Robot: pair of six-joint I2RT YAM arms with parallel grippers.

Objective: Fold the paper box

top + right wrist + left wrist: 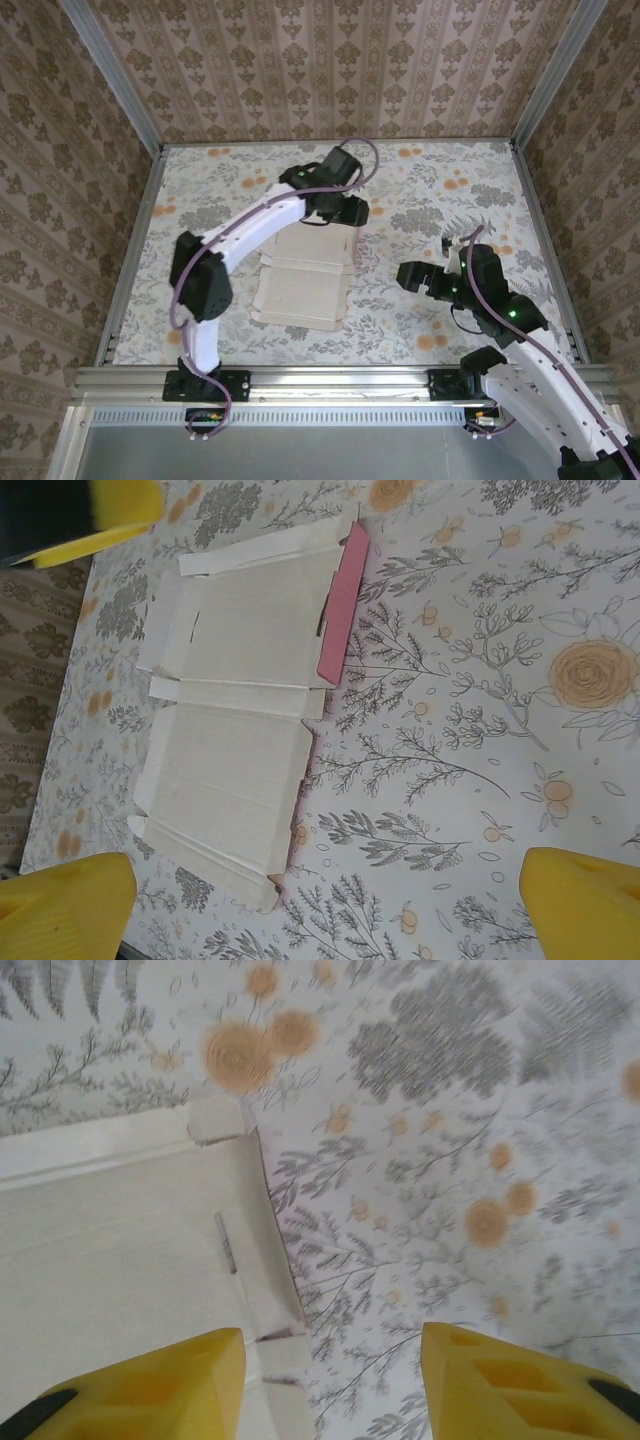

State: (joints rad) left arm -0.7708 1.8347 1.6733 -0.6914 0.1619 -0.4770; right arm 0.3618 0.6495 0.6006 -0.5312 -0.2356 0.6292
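The paper box (303, 282) is laid flat near the middle of the flowered tabletop (450, 200), pale inner face up. One pink side flap (343, 600) is raised along the right edge of its far panel. The left gripper (338, 210) is positioned over the box's far end, its jaws spread with nothing pinched. The right gripper (412, 277) is positioned to the right, apart from the box, its jaws spread wide and empty.
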